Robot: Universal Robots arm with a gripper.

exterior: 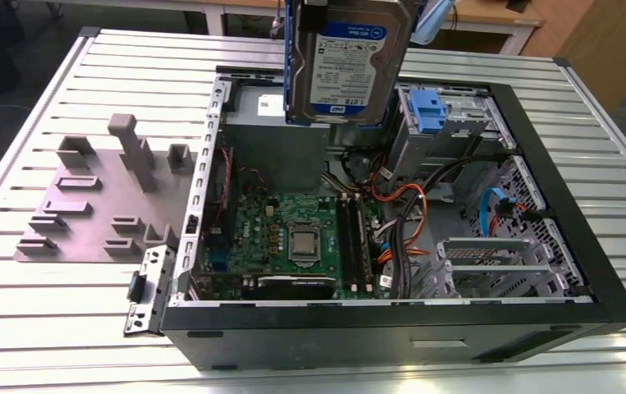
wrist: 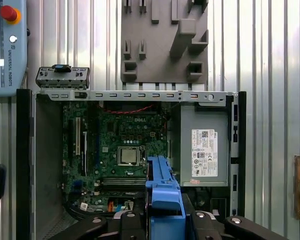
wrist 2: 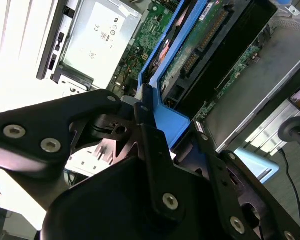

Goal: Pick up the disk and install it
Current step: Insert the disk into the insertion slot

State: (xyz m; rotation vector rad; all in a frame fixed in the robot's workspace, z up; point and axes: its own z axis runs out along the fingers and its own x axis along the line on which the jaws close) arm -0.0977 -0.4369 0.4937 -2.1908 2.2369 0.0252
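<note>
The arm's black gripper (wrist 2: 166,120) points straight down, its two fingers (wrist 2: 152,145) clamped on the blue-framed disk (exterior: 348,66), which hangs upright in the air beneath the wrist.

A slatted metal table (exterior: 50,328) bears an open computer case (exterior: 400,345) and grey fixture (exterior: 83,205).

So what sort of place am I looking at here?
Probably a robotics lab or workshop: an open computer case lies on a slotted metal table, a grey fixture beside it, and the gripper holds the disk above the case.
</note>
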